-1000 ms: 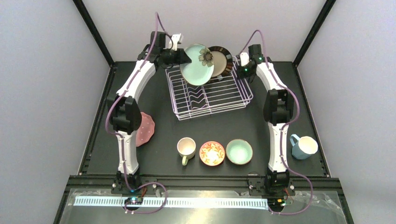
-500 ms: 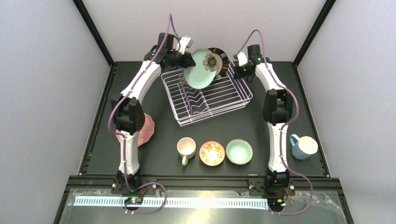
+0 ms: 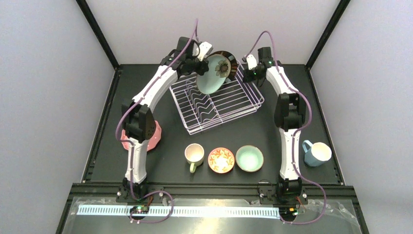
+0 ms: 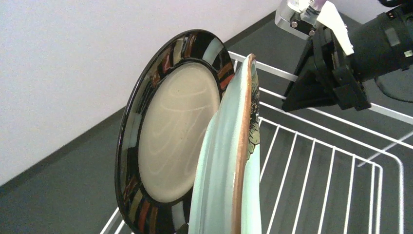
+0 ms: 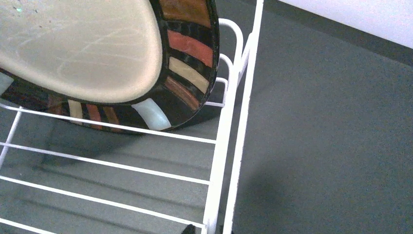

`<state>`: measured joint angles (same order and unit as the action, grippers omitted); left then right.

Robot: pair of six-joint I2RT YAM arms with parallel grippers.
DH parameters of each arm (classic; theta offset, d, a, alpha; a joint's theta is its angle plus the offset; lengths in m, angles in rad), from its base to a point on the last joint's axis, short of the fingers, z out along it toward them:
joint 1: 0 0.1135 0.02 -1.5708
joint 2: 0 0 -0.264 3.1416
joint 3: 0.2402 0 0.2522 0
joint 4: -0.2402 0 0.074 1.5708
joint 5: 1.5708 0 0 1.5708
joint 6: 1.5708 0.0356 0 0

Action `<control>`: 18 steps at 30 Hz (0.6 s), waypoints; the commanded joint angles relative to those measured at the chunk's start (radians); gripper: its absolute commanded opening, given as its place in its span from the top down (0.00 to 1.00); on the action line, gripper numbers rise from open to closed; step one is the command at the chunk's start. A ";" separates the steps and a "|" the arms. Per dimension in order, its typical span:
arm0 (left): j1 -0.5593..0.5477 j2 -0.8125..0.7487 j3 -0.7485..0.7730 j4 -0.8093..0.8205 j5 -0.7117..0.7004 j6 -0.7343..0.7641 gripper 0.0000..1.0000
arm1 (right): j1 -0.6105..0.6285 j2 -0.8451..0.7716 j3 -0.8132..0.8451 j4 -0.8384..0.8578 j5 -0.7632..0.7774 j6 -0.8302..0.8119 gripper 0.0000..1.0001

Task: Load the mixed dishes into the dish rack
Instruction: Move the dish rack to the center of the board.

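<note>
My left gripper (image 3: 198, 66) is shut on the left edge of the teal flower plate (image 3: 213, 75), holding it upright over the far end of the white wire dish rack (image 3: 219, 105). In the left wrist view the teal plate (image 4: 229, 170) is edge-on, close beside the cream plate with dark striped rim (image 4: 170, 136), and my own fingers are hidden. The striped plate (image 3: 233, 58) stands in the rack's far end. My right gripper (image 3: 245, 72) grips the rack's far right rim (image 5: 229, 146), with its fingertips either side of the wire at the right wrist view's bottom edge.
The pink scalloped plate (image 3: 153, 134) lies at the left, partly under my left arm. The cream mug (image 3: 194, 154), red-orange bowl (image 3: 221, 160) and mint bowl (image 3: 249, 158) stand in a row near the front. The blue mug (image 3: 317, 153) is at the right.
My left arm carried the teal plate to the right, turning it more edge-on, close against the striped plate. The rack's left end swung slightly nearer. My right arm has stayed put.
</note>
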<state>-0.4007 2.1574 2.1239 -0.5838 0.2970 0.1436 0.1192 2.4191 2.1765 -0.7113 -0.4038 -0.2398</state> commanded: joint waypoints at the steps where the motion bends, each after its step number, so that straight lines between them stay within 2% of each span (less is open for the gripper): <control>1: -0.036 0.000 0.074 0.087 -0.130 0.064 0.98 | 0.010 -0.055 -0.065 0.063 0.035 -0.030 0.64; 4: -0.054 0.009 0.074 0.109 -0.166 0.078 0.99 | 0.008 -0.078 -0.109 0.101 0.062 -0.016 0.51; 7: -0.067 0.015 0.074 0.139 -0.184 0.088 0.99 | 0.009 -0.083 -0.110 0.109 0.072 -0.007 0.44; 18: -0.086 0.033 0.077 0.223 -0.125 0.166 0.99 | 0.009 -0.165 -0.167 0.233 0.049 0.067 0.36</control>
<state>-0.4740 2.1887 2.1258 -0.5148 0.1356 0.2546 0.1230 2.3371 2.0361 -0.5617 -0.3508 -0.2005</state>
